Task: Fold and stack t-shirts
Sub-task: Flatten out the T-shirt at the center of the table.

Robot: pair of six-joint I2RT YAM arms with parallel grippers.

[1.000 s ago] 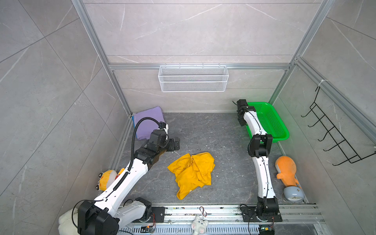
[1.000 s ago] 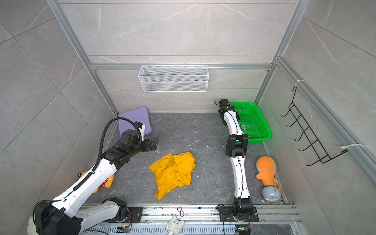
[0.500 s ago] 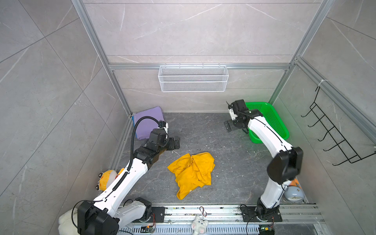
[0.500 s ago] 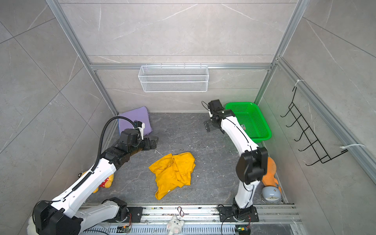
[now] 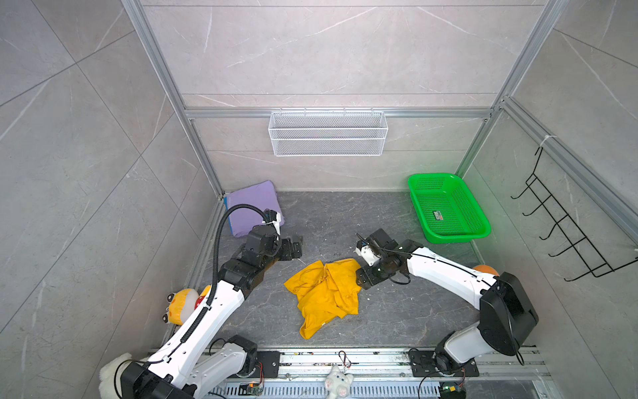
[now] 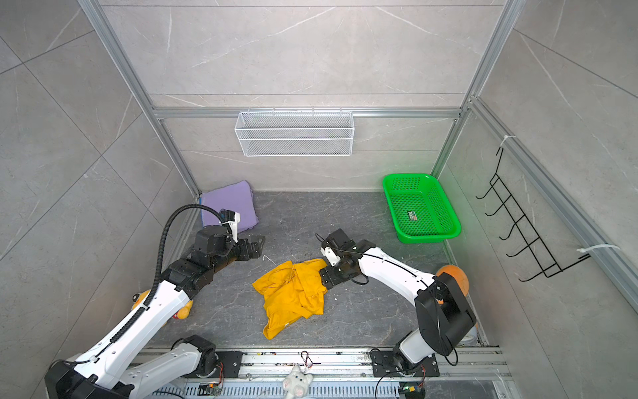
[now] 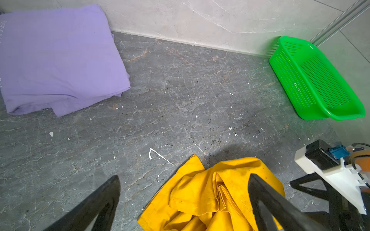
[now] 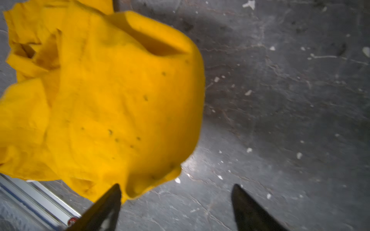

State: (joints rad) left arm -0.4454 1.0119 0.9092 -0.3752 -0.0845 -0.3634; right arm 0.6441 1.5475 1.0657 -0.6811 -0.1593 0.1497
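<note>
Right arm has swung away from the green plastic mesh basket at the counter far right corner. The right gripper is now at the right edge of the crumpled mustard-yellow cotton t-shirt, mid-counter, jaws apart, nothing pinched yet. Left gripper has hardly moved, spread wide. Looks like the start of spreading. Folded lavender-purple cotton t-shirt, far left corner: faint print, "DREAM". Basket sticker unreadable.
</note>
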